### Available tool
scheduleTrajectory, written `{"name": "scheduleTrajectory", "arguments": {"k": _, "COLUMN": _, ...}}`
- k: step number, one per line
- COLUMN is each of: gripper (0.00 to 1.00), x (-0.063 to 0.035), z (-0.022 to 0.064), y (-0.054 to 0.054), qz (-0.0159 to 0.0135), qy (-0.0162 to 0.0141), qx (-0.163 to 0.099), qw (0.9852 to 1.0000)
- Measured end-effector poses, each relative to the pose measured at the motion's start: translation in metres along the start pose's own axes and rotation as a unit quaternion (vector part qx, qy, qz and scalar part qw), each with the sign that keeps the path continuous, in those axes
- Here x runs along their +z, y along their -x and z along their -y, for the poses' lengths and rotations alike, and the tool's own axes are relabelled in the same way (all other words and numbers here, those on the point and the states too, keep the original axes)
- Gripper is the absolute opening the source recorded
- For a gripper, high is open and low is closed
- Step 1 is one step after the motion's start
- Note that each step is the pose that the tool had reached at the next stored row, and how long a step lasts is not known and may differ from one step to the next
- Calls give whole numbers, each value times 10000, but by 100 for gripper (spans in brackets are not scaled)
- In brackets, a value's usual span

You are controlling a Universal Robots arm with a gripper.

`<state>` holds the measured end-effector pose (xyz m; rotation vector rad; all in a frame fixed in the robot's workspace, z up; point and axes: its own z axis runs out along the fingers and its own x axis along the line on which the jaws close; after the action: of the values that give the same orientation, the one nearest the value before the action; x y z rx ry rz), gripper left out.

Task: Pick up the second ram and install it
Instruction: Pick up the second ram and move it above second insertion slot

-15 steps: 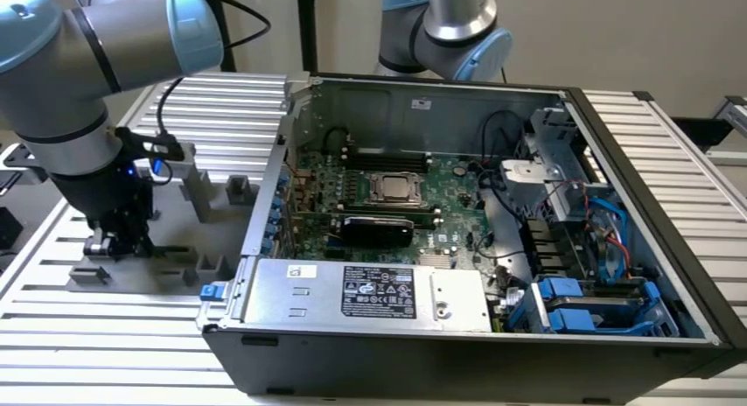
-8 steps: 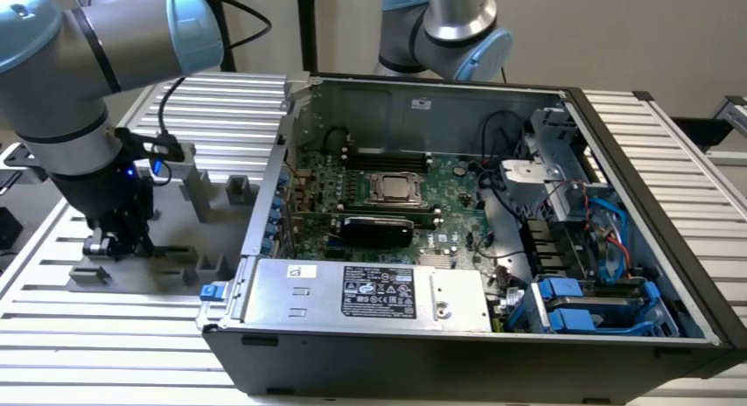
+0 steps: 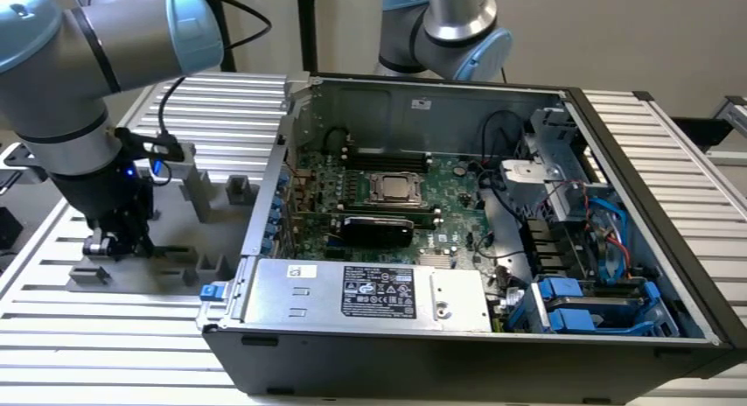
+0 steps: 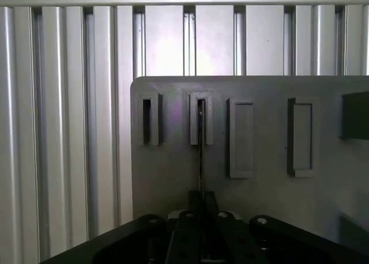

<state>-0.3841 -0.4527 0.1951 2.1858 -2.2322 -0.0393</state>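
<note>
In the wrist view the second ram [image 4: 200, 151] appears edge-on as a thin dark strip. One end sits in a narrow slot block [image 4: 193, 125] of the grey fixture plate [image 4: 265, 189]; the other end runs between my fingers. My gripper [image 4: 201, 196] is shut on this strip, its black fingers pressed close together. In the exterior view my gripper [image 3: 114, 245] hangs low over the grey fixture [image 3: 164, 273] on the slatted table, toward that view's left of the open computer case [image 3: 467, 345]. The motherboard [image 3: 450, 200] lies inside the case.
Other upright grey blocks [image 3: 240, 192] stand on the fixture between my gripper and the case wall. Inside the case are the CPU socket [image 3: 394, 189], a power supply [image 3: 373, 292] and blue drive bays [image 3: 583, 305]. Another robot arm [image 3: 450, 30] stands behind the case.
</note>
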Motion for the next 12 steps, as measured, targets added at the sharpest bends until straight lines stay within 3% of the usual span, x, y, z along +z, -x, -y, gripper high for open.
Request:
{"name": "scheduleTrajectory", "arguments": {"k": 6, "gripper": 0, "x": -120, "z": -3, "y": 1, "qz": 0, "qy": 0, "qx": 0, "qw": 10000}}
{"name": "scheduleTrajectory", "arguments": {"k": 12, "gripper": 0, "x": -365, "z": -11, "y": 2, "qz": 0, "qy": 0, "qx": 0, "qw": 10000}}
